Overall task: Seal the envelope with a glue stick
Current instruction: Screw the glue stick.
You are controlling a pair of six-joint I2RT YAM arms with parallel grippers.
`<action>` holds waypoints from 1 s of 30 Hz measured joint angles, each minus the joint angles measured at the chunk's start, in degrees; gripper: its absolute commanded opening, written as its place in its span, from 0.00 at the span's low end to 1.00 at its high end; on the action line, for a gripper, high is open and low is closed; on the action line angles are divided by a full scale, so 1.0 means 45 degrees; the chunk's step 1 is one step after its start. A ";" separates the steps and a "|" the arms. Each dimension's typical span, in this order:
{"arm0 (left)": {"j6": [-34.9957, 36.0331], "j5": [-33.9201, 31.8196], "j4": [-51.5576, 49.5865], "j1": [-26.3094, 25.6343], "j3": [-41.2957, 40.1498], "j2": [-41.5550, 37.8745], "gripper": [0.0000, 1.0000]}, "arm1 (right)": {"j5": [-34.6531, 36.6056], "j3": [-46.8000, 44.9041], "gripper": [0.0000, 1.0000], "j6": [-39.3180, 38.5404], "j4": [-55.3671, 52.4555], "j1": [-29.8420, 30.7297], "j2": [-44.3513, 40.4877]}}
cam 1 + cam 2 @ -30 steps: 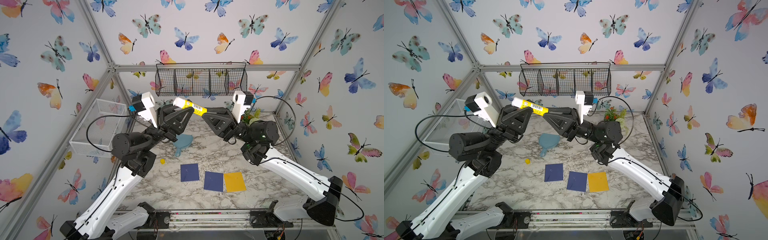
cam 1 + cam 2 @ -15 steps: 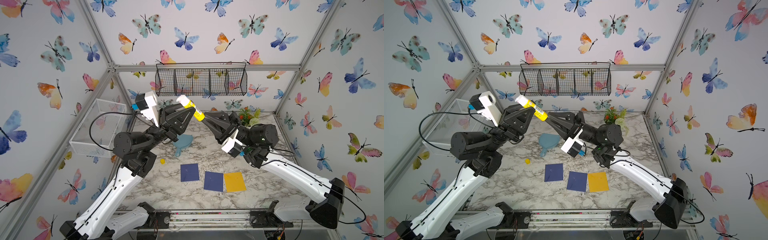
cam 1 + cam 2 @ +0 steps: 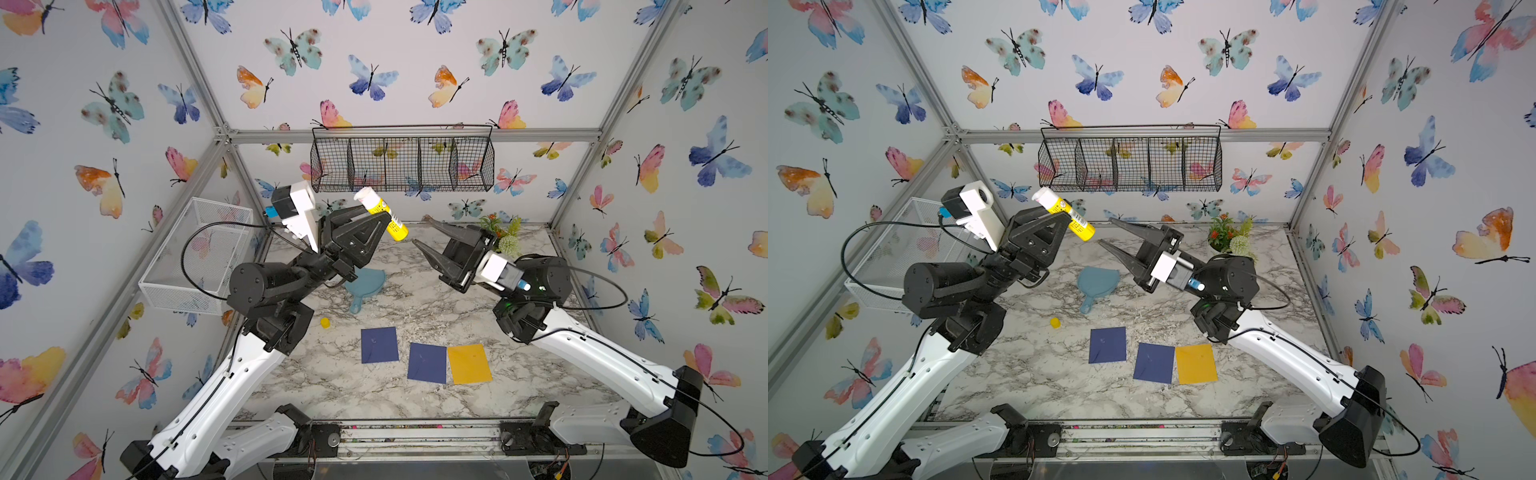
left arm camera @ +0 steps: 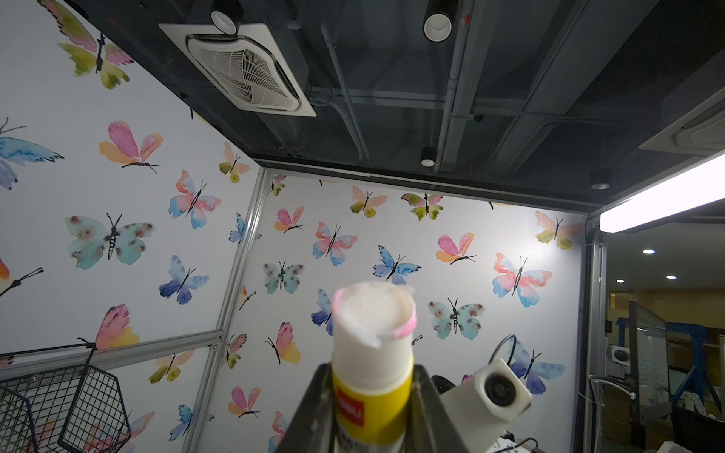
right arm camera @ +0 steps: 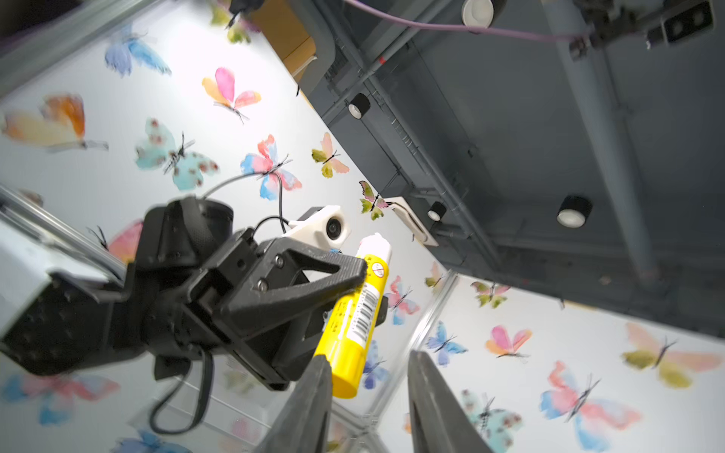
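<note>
High above the table, my left gripper point(image 3: 376, 211) point(image 4: 372, 366) is shut on the glue stick point(image 3: 384, 214) point(image 3: 1065, 214) point(image 5: 353, 321). The stick is a yellow tube held at a tilt, with its white glue end point(image 4: 372, 313) bare and pointing up. My right gripper point(image 3: 419, 229) point(image 3: 1105, 231) point(image 5: 368, 356) is open just off the tube's lower end. That end lies beside one fingertip, and nothing is between the fingers. Two navy envelopes point(image 3: 379, 345) point(image 3: 427, 362) and a yellow envelope point(image 3: 469, 363) lie flat on the marble table, far below both grippers.
A small yellow cap point(image 3: 325, 323) lies on the table near the left arm. A flat blue thing with a handle point(image 3: 365, 282) lies beneath the grippers. A white mesh bin point(image 3: 199, 253) stands at the left, a black wire basket point(image 3: 402, 164) hangs on the back wall, and a potted plant point(image 3: 505, 237) stands back right.
My right gripper was shut on the tube's lower end; it rolled its wrist, opened and drew back a little. The stick tipped more upright in the left gripper.
</note>
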 measured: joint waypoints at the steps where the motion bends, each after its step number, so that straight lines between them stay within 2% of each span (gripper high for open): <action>1: 0.0005 0.0000 0.0044 0.0000 -0.0005 0.0000 0.00 | 0.0335 0.0000 0.45 0.1428 0.0049 0.0000 -0.0029; 5: 0.0049 0.0000 0.0345 0.0000 -0.0097 0.0000 0.00 | 0.1156 0.0019 0.57 0.6761 0.0087 0.0000 0.0078; 7: 0.0058 0.0000 0.0427 0.0000 -0.0141 0.0000 0.00 | 0.1195 0.0107 0.61 0.8738 0.0136 -0.0010 0.0296; 12: 0.0131 -0.0005 0.0636 0.0000 -0.0238 0.0000 0.00 | 0.0957 0.0408 0.68 1.2284 0.0782 -0.0005 0.1146; 17: 0.0141 -0.0160 0.0738 0.0000 -0.0311 -0.0005 0.00 | 0.0568 0.0865 0.68 1.4464 0.1807 -0.0005 0.2132; 22: 0.0185 -0.0631 0.0792 0.0000 -0.0457 -0.0015 0.00 | 0.0039 0.1642 0.63 1.6150 0.3099 -0.0005 0.3288; 30: 0.0228 -0.1447 0.0505 0.0000 -0.0525 -0.0019 0.00 | -0.0418 0.2380 0.57 1.7796 0.4425 -0.0005 0.4430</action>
